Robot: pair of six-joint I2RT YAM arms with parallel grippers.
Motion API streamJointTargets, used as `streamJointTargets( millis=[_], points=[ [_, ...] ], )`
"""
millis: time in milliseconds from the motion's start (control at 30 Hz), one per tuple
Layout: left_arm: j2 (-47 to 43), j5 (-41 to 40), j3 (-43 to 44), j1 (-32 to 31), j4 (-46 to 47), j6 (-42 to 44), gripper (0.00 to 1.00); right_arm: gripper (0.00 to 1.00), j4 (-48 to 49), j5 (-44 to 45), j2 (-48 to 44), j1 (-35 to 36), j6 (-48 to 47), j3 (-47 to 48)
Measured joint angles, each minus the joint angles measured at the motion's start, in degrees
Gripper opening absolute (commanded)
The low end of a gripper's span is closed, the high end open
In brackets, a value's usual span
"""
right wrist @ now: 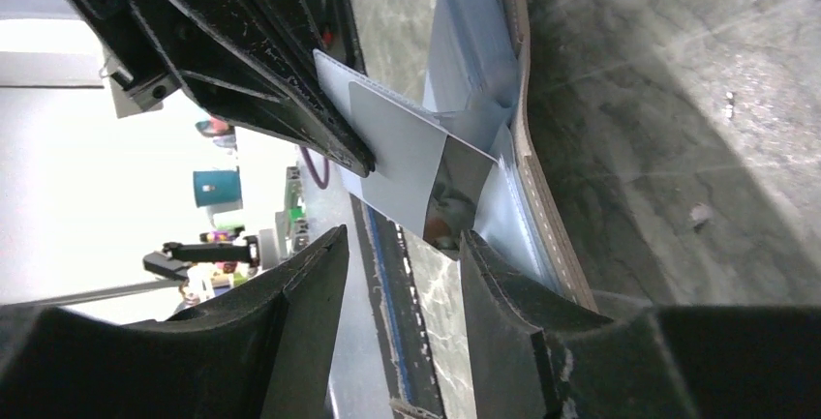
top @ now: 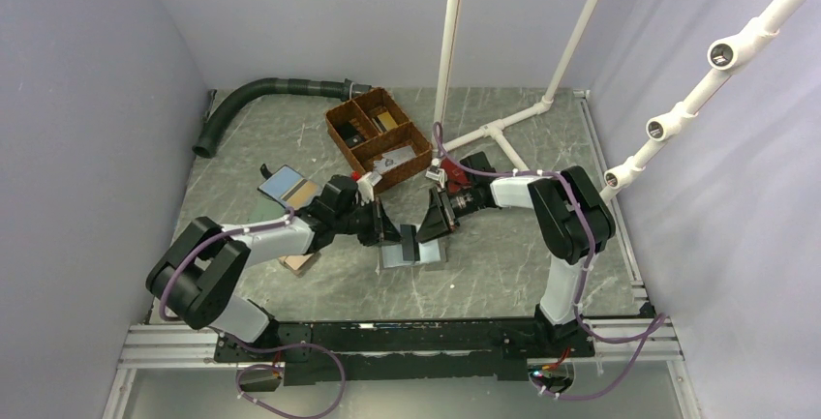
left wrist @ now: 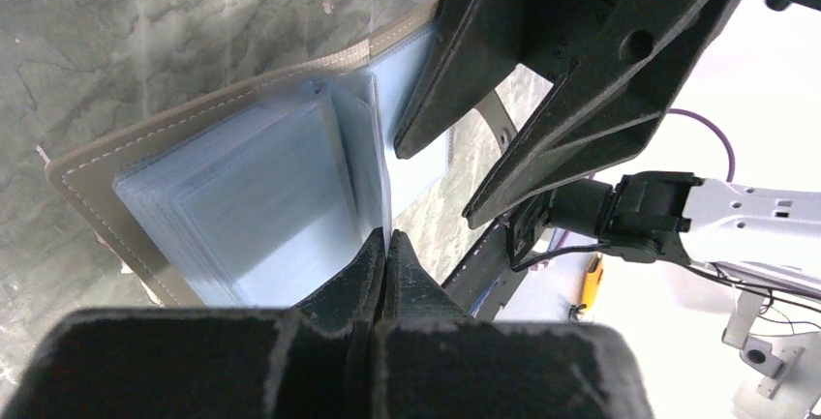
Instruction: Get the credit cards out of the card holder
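Left end effector [left wrist: 385,241] pinches shut on a thin, likely slick sleeve page by its free edge, still joined to the soft holder [left wrist: 194,111]; right end effector [right wrist: 402,240] stands open.

Seeing holder [left wrist: 232,206] flat open, blue side up; one sleeve page stands up tilted (pinched in my left claw [left wrist: 386,237]).

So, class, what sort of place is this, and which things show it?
Probably a robot test booth in a lab: two robot arms bolted to a rail at the edge of a table, plain walls closing it in, and a white pipe frame overhead.
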Motion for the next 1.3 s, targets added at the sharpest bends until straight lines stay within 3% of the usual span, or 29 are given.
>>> streamJointTargets(
  millis=[567, 767, 1067, 1300],
  points=[
    [-2.2, 3.2, -6.4, 2.5, 16.5, -6.9, 0.00, 0.48, 6.7, -6.7, -1.6, -0.2, 6.6, -1.0],
    [-2.1, 3.8, -7.5, 2.9, 21.6, -9.1, 0.00, 0.39, 10.1, -9.1, -2.8, -0.4, 9.4, -1.8],
    [-2.2, 4.7, -9.4, 3.8, 25.2, -10.8, 0.00, 0.33, 10.9, -9.4, -3.1, -0.4, 9.8, -2.0],
    [-2.8, 4.6, -10.1, 4.3, 25.9, -11.2, 0.00, 0.45, 8.3, -8.3, -3.1, -0.4, 8.0, -1.9]
  ],
)
